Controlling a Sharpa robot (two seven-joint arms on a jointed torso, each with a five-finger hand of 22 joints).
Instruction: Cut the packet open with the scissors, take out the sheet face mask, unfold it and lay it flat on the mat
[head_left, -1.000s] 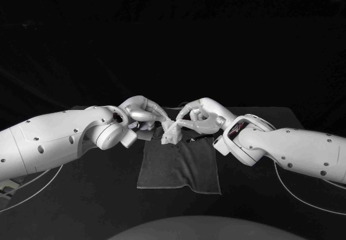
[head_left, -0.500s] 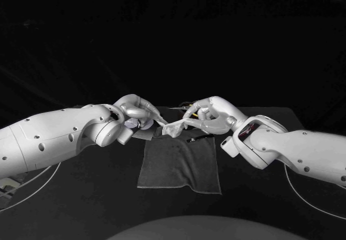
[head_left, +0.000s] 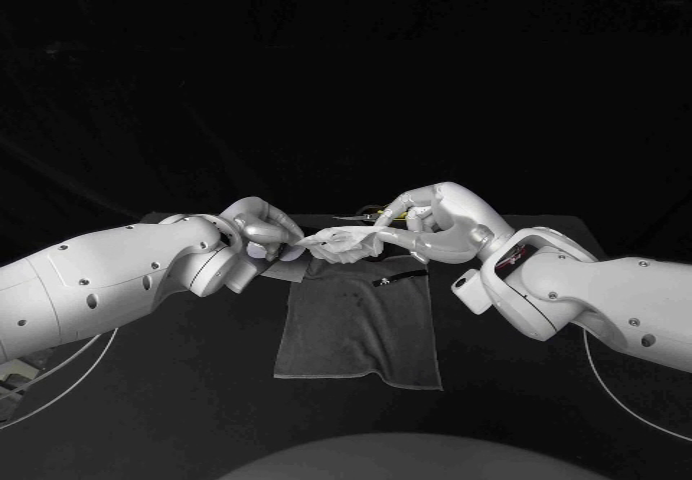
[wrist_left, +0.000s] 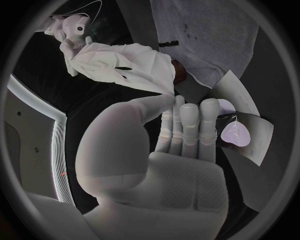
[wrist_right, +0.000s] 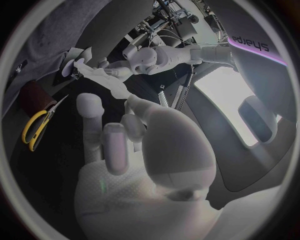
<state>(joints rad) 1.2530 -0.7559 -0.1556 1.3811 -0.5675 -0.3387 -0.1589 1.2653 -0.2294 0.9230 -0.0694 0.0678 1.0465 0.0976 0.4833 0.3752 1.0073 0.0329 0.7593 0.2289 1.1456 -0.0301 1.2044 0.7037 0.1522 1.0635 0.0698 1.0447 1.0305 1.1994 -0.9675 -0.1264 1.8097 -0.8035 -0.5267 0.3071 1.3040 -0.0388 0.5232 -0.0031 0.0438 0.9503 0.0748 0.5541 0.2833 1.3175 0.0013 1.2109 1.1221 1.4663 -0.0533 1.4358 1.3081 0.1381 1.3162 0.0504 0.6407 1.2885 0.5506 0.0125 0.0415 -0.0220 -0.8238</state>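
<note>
The white sheet face mask hangs stretched between my two hands above the far end of the grey mat. My left hand pinches one end of it; in the left wrist view the thumb and fingers close on a corner of the mask. My right hand holds the other end. In the right wrist view the mask runs across to the left hand. The cut packet lies beside the mat under the left hand. The yellow-handled scissors lie beyond the right hand.
A small dark strip lies on the mat near its far end. A dark brown object sits at the mat's far edge. The black table spreads around the mat on all sides.
Both hands have drawn apart, the right rising and the left sinking. The mask, bunched and hanging between them a second ago, is now pulled out longer and flatter.
</note>
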